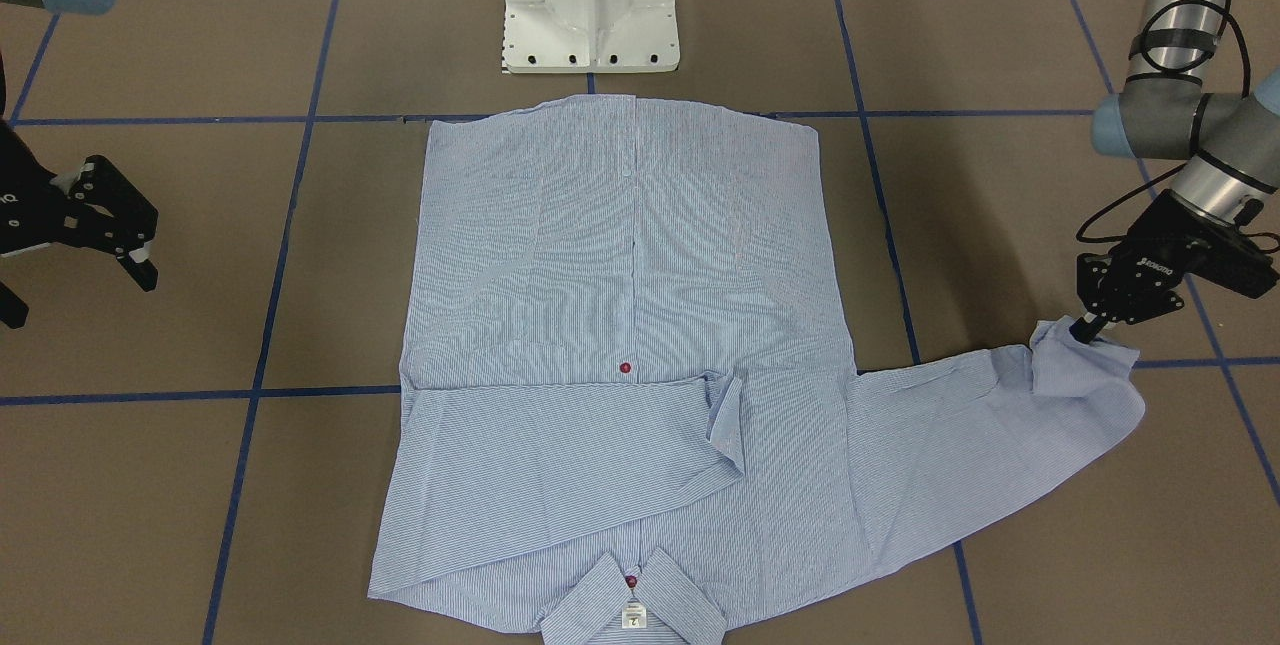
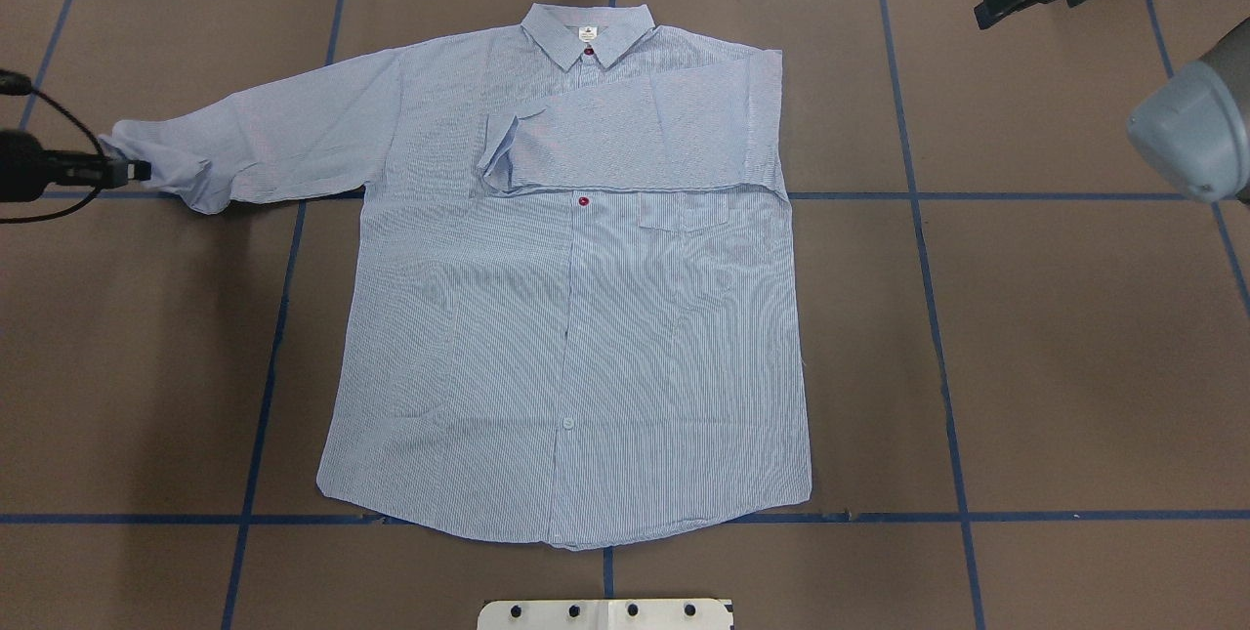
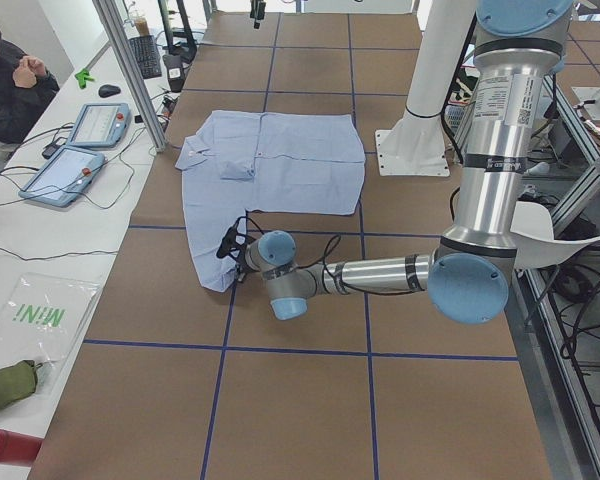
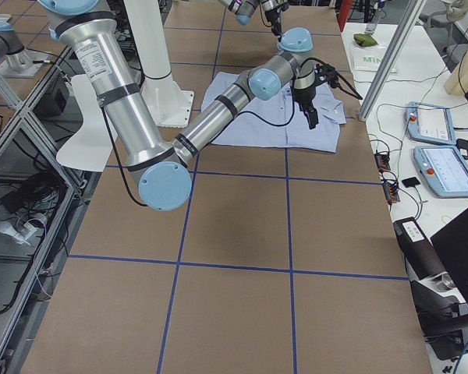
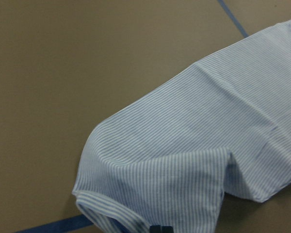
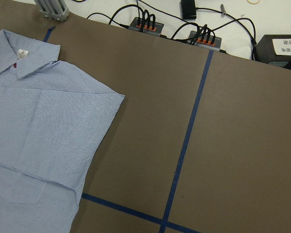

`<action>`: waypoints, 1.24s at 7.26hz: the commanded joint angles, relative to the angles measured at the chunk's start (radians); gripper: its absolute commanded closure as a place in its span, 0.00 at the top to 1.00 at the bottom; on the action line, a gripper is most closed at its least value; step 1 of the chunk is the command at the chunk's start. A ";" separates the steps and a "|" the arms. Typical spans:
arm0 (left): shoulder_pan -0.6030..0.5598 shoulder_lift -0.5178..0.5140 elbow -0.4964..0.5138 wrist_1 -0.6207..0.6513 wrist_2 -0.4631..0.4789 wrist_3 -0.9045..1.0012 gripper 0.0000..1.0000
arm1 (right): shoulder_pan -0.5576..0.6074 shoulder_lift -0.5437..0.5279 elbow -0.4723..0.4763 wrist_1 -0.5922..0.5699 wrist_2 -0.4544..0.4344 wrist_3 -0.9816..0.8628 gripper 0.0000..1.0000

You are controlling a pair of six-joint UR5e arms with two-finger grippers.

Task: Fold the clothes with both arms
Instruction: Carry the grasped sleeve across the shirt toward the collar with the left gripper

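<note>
The light blue striped shirt point(image 2: 566, 317) lies flat and front up on the brown table, its collar point(image 2: 586, 34) toward the far edge. One sleeve point(image 2: 635, 142) is folded across the chest. The other sleeve point(image 2: 264, 137) stretches out sideways. My left gripper point(image 1: 1088, 327) is shut on that sleeve's cuff point(image 1: 1085, 365), low at the table; the sleeve point(image 5: 136, 194) fills part of the left wrist view. My right gripper point(image 1: 150, 245) hangs open and empty, off to the other side of the shirt and clear of it.
The white pedestal base point(image 1: 590, 5) stands just behind the shirt's hem. Blue tape lines point(image 2: 937, 317) grid the table. Cables and power strips point(image 6: 145, 24) line the far edge. A seated person point(image 3: 10, 90) and tablets point(image 3: 75, 160) are beside the table.
</note>
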 commanded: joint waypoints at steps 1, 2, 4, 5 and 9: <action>0.002 -0.196 -0.141 0.384 -0.004 -0.002 0.00 | -0.004 -0.001 -0.001 0.000 0.000 0.002 1.00; 0.016 -0.333 -0.141 0.539 -0.001 -0.014 0.00 | -0.007 -0.001 0.000 0.000 0.000 0.002 1.00; 0.091 -0.579 -0.133 0.832 0.002 -0.043 0.00 | -0.010 -0.001 0.000 0.000 0.002 0.008 1.00; 0.131 -0.674 -0.124 0.882 0.008 -0.166 0.00 | -0.010 -0.001 0.000 0.000 0.002 0.008 1.00; 0.324 -0.789 -0.080 0.884 0.195 -0.408 0.00 | -0.010 -0.002 0.002 0.000 0.003 0.012 1.00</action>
